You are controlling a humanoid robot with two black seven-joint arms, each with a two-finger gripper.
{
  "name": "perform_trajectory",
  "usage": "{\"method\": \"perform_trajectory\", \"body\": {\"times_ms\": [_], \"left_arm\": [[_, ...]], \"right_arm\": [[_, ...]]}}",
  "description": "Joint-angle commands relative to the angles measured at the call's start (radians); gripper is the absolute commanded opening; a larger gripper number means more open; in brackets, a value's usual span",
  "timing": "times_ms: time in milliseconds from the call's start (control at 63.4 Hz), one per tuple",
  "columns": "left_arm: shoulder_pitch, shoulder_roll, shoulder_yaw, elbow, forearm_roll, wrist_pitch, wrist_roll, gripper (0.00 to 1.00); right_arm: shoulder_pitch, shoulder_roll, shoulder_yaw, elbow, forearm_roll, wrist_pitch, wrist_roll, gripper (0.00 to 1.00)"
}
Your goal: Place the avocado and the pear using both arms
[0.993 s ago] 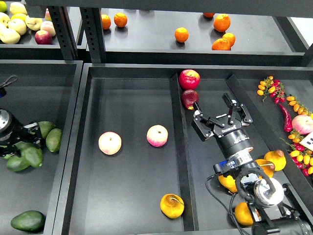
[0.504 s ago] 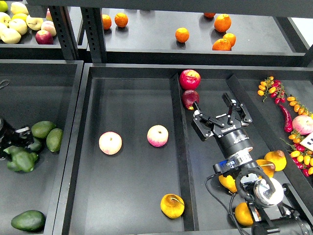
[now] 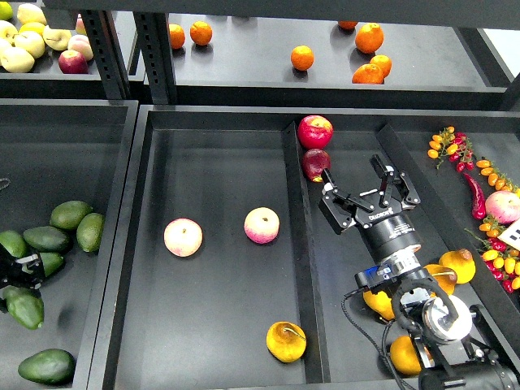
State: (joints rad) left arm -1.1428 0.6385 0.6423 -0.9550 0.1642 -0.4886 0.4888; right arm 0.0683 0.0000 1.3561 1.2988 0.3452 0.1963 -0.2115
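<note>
My left gripper (image 3: 19, 271) is low at the left edge of the left tray, small and dark. It seems shut on a dark green avocado (image 3: 24, 309) that hangs just below it. Several more avocados (image 3: 69, 214) lie in a pile to its upper right, and one (image 3: 46, 366) lies at the tray's front. The yellow-orange pear (image 3: 286, 341) with a brown stem lies at the front right of the middle tray (image 3: 219, 162). My right gripper (image 3: 353, 175) is open and empty above the narrow right compartment, far from the pear.
Two pink-and-yellow apples (image 3: 183, 237) (image 3: 262, 225) lie in the middle tray. Two red apples (image 3: 314, 132) sit beside the divider, just beyond the right gripper. Yellow fruits (image 3: 457, 264) lie around my right arm. Oranges (image 3: 301, 57) are on the back shelf, chillies and small tomatoes (image 3: 475, 195) at right.
My left gripper has drawn back down and to the left, away from the avocado pile, and one avocado has moved with it. The right arm has not moved.
</note>
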Motion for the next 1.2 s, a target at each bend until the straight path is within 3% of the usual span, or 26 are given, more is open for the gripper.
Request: {"method": "perform_trajectory", "body": {"times_ms": [0,63,331,473,977,1182], "left_arm": [[0.002,-0.013,0.000,0.001,0.000,0.000,0.000,0.53],[0.000,-0.017,0.000,0.005,0.000,0.000,0.000,0.61],[-0.002,-0.019,-0.006,0.012,0.001,0.000,0.000,0.75],[-0.003,-0.019,-0.010,0.012,0.021,0.000,0.000,0.97],[-0.067,0.122,-0.311,0.015,0.005,0.000,0.000,0.99],[-0.072,0.197,-0.440,0.016,-0.153,0.000,0.000,0.99]], "right_arm": [[-0.001,0.000,-0.002,-0.001,0.000,0.000,0.000,1.00],[-0.001,0.000,-0.002,-0.001,0.000,0.000,0.000,1.00],[-0.002,0.000,-0.005,-0.003,0.000,0.000,0.000,1.00],[-0.002,0.000,-0.009,-0.006,0.000,-0.002,-0.002,1.00],[-0.012,0.000,-0.015,-0.007,0.000,-0.002,-0.002,1.00],[-0.047,0.000,-0.015,-0.004,0.000,-0.002,-0.003,1.00]]}}
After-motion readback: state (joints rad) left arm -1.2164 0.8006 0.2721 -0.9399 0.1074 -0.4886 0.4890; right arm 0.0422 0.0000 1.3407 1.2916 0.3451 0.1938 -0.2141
